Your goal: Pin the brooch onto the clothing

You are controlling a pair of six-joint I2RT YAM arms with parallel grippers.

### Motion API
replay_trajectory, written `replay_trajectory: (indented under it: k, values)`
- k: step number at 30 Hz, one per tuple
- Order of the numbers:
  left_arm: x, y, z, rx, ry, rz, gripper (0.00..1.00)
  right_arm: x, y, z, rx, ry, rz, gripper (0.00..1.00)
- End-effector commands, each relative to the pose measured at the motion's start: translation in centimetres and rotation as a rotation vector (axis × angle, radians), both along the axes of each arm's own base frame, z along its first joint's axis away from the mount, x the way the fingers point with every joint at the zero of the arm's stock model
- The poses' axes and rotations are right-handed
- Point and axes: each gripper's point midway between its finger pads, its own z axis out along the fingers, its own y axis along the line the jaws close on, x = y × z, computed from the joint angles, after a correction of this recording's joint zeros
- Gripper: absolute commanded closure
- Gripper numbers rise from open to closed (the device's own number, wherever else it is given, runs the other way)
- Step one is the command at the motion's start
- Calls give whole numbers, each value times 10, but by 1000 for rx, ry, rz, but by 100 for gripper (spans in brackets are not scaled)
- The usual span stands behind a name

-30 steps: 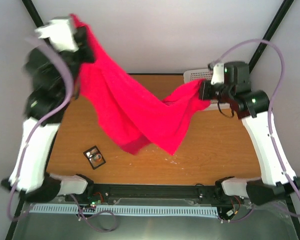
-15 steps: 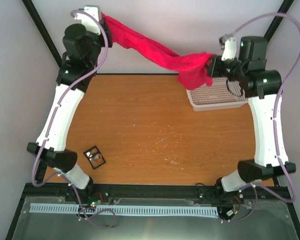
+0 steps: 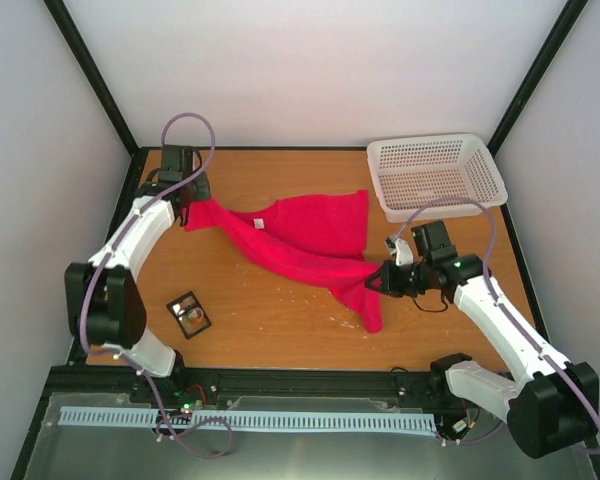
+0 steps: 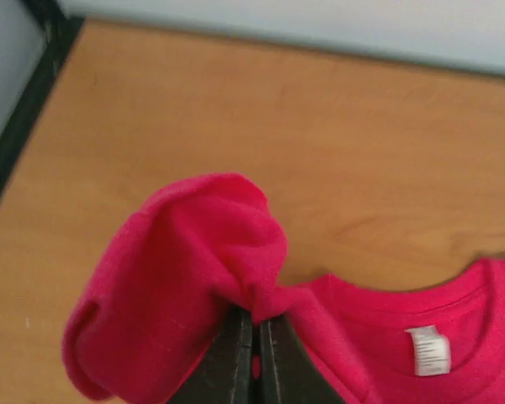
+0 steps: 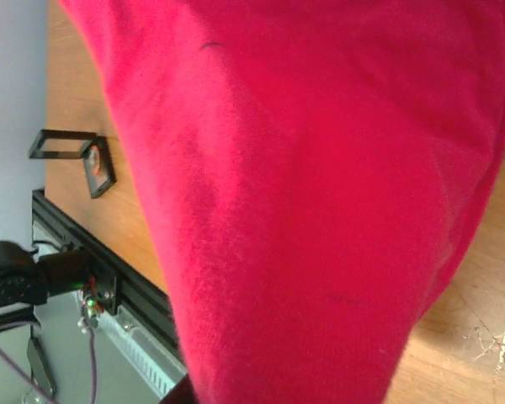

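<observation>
Lowered from mid-air, T-shirt [image 3: 300, 235] is now spread on table [image 3: 280, 315], kept taut between left gripper [image 3: 188, 207] and right gripper [image 3: 373, 283], both clenched on fabric, for pinning.

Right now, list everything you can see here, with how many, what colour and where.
T-shirt: one, crimson red, lying across the table's middle, stretched between both claws
neck label: one, white, inside the T-shirt's collar
brooch: one, pale with an orange touch, inside the case
case: one, black, near-left part of the table
basket: one, white perforated, far right corner
table: one, orange-brown wood
left claw: one, black, shut on the T-shirt's far-left end
right claw: one, black, shut on the T-shirt's near-right end
</observation>
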Motion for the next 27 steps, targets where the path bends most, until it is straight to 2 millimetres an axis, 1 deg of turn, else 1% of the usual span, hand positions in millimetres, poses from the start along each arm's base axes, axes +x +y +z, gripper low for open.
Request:
replay_trajectory:
  k: [1, 2, 3, 6, 8, 10, 11, 12, 13, 14, 15, 17, 18, 20, 21, 23, 25, 27]
  values:
    - [-6, 12, -53, -115, 154, 67, 99, -5, 5, -25, 38, 12, -45, 97]
    - [-10, 10, -63, -121, 175, 58, 99, -19, 13, -33, 75, 42, -20, 98]
    - [-11, 8, -67, -133, 181, 48, 99, -30, 18, -41, 99, 63, -8, 97]
    - [-17, 2, -77, -157, 208, 28, 99, -66, 33, -64, 109, 123, 61, 97]
    - [-23, -1, -80, -174, 227, 18, 99, -89, 41, -76, 76, 164, 136, 97]
    - [-28, -4, -81, -184, 227, -1, 99, -103, 45, -83, 13, 184, 187, 97]
    - [-30, -3, -81, -178, 225, -3, 99, -105, 44, -83, -28, 170, 199, 97]
    - [-32, -2, -80, -170, 223, -1, 99, -101, 42, -80, -67, 139, 197, 91]
    - [-35, 1, -80, -158, 225, 5, 99, -92, 39, -72, -109, 79, 199, 79]
    - [-37, 2, -80, -147, 226, 9, 99, -80, 35, -63, -161, 11, 187, 62]
    - [-39, 4, -81, -138, 230, 10, 99, -63, 32, -49, -214, -66, 166, 48]
    - [-45, 8, -84, -110, 241, 19, 99, -29, 29, -20, -307, -215, 140, 32]
    - [-47, 11, -85, -96, 242, 28, 99, -7, 32, -3, -353, -289, 116, 25]
    - [-51, 13, -87, -83, 247, 24, 99, 30, 36, 16, -437, -421, 88, 15]
    - [-53, 12, -87, -84, 243, 18, 99, 48, 41, 23, -476, -482, 87, 12]
    - [-54, 10, -87, -91, 232, 4, 99, 87, 53, 34, -557, -577, 81, 11]
    - [-55, 6, -85, -102, 211, -18, 99, 127, 62, 36, -633, -641, 79, 11]
    - [-55, 2, -81, -109, 186, -48, 99, 163, 71, 30, -667, -675, 92, 10]
